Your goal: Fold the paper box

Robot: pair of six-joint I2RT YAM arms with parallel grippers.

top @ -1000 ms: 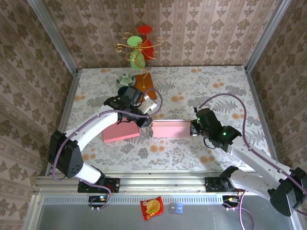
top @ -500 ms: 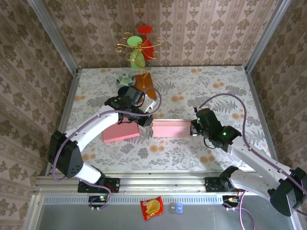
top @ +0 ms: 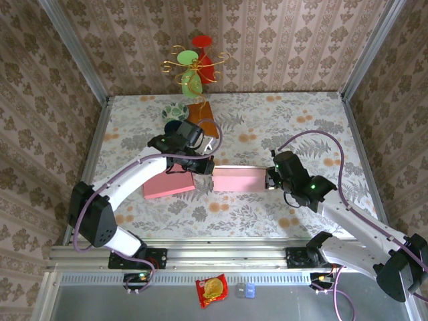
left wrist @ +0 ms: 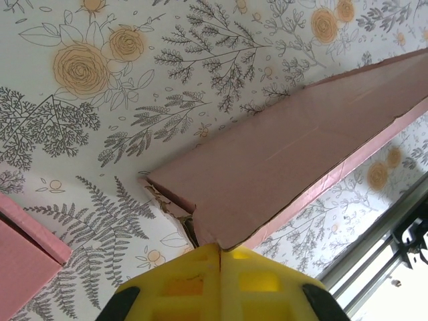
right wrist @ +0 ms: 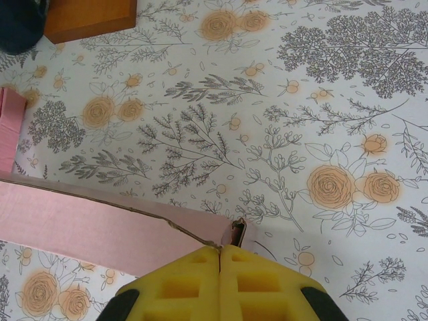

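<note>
Now, with my left gripper (left wrist: 221,250) and right gripper (right wrist: 221,251) pinched shut on opposite ends of the paper box (top: 239,179) lying mid table (top: 301,120), I should move both evenly so it creases square.

Paper box (top: 238,179) right of second box (top: 168,186)

Pink paper box (top: 239,179) looking like matt card, cut edges showing raw brownish fibre. Smooth floral-printed covering lying over counter (top: 294,120), giving low sheen. On left tool (left wrist: 220,251) and right tool (right wrist: 220,253), pads (left wrist: 180,284) looking matt yellow, moulded, rubbery. Brown block (right wrist: 90,17) showing satin wood. Frame rail (top: 221,257) gleaming like brushed metal.
</note>
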